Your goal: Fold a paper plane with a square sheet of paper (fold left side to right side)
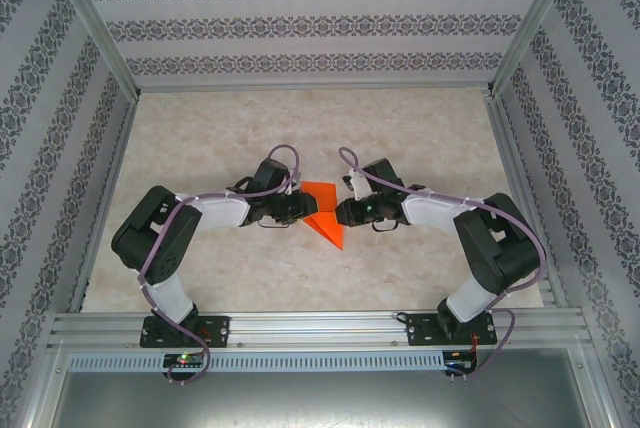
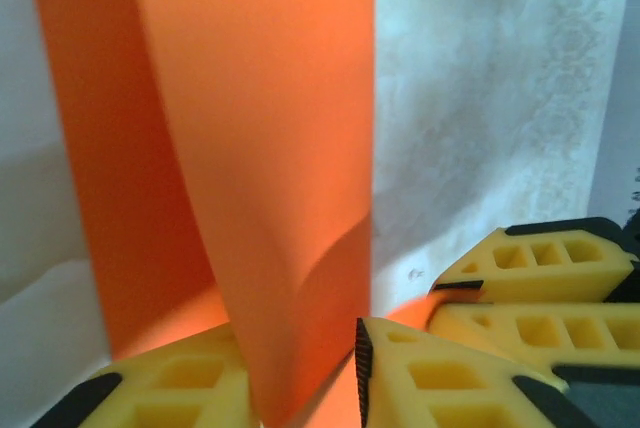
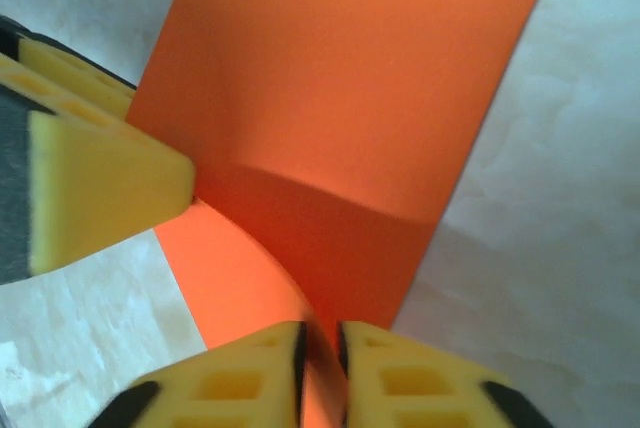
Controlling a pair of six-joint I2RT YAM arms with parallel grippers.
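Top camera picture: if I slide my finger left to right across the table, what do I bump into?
First the left arm → left gripper → orange paper → right gripper → right arm.

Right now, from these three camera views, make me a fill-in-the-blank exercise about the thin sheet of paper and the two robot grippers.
1. The thin folded sheet of paper is bright ____ in colour.
2. In the top view it lies ____ the left gripper and the right gripper.
3. In the right wrist view, the right gripper's fingers, coloured ____, are slightly open around the paper's edge.

Missing words: orange; between; yellow.
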